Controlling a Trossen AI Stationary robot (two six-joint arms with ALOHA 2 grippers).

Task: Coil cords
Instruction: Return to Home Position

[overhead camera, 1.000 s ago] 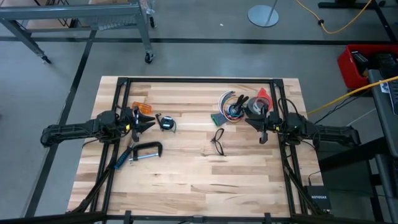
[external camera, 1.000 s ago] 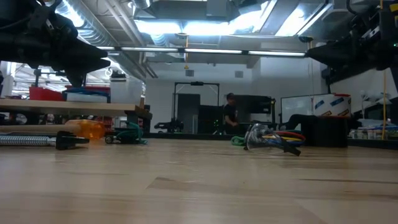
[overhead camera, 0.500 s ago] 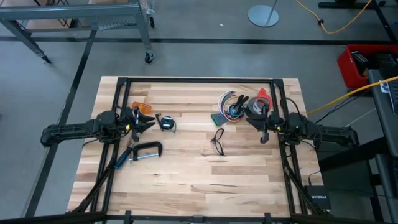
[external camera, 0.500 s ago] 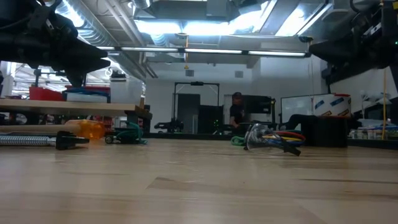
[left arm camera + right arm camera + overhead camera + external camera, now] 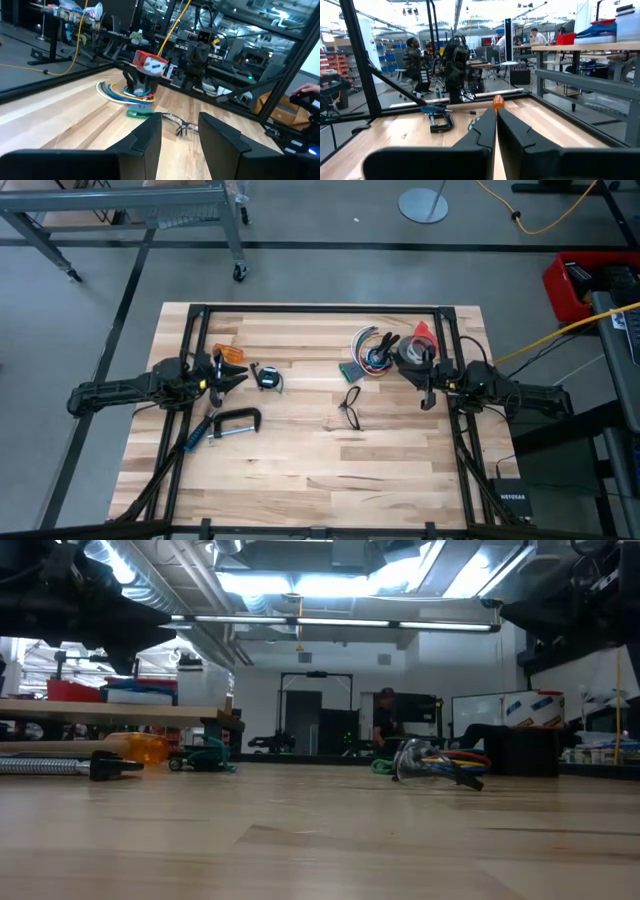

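Pale wooden bench [image 5: 300, 460]: thin dark spool-wound cord [image 5: 266, 377] lies just ahead of the left tool [image 5: 238, 377], parted and empty; right tool [image 5: 425, 385], pinched shut, well apart.

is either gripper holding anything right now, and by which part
Nothing is held. The left gripper is open with an empty gap, and the right gripper is shut on nothing.
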